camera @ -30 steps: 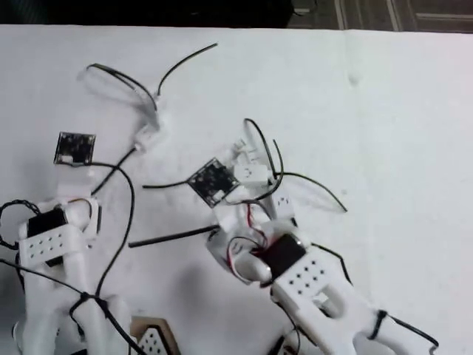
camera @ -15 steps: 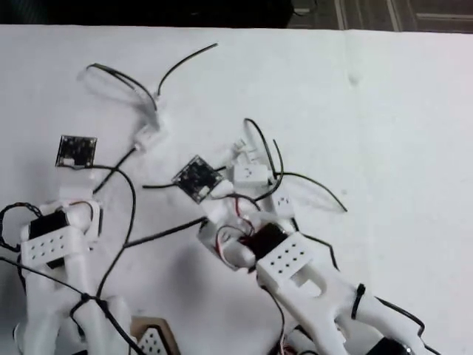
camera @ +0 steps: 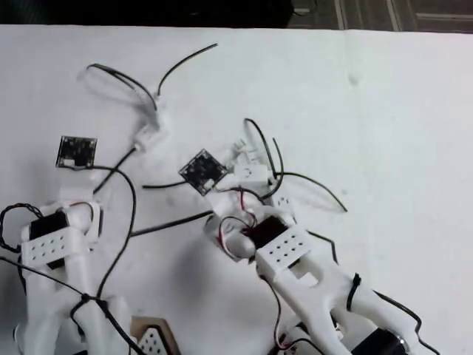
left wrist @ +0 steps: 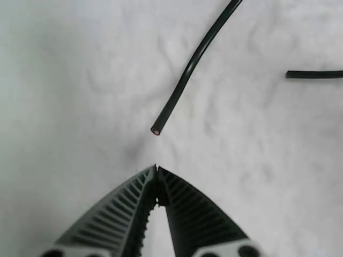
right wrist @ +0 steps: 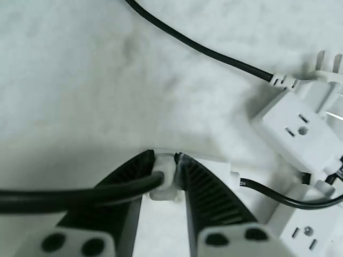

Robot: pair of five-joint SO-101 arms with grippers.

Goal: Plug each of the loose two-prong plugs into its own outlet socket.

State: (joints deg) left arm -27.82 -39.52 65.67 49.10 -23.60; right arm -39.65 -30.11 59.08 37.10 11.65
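The two-prong plug (right wrist: 163, 181) in hand is a small white moulded block, by the look of it light and hard with smooth sides. The right gripper (right wrist: 165, 157) is clamped narrowly across its body, low over the worktop (camera: 384, 111). Its black cable (right wrist: 69, 197) runs back between the fingers. That cable looks stiff and springy, so I judge it will tug and twist the plug more than the plug's own weight will. The best hold is probably on the flat sides of the body near the cable exit, leaving the prongs free and square to the slots. The nearest outlet socket (right wrist: 296, 127) lies just beside the gripper, face up. A second outlet socket (right wrist: 306, 227) is close by, with a thin black lead (right wrist: 268, 191) curling between the two. Both sockets seem loose and light, so they are likely to slide or tip under a push unless braced. Another plug (right wrist: 316, 78) rests touching the far edge of the first socket, prongs outward, and it crowds the approach from that side. In the high view, dark cable loops (camera: 259, 144) arch over the socket cluster and could snag. The left gripper (left wrist: 156, 172) sits well apart with its fingertips pressed together on nothing, just short of a cut cable end (left wrist: 156, 130).
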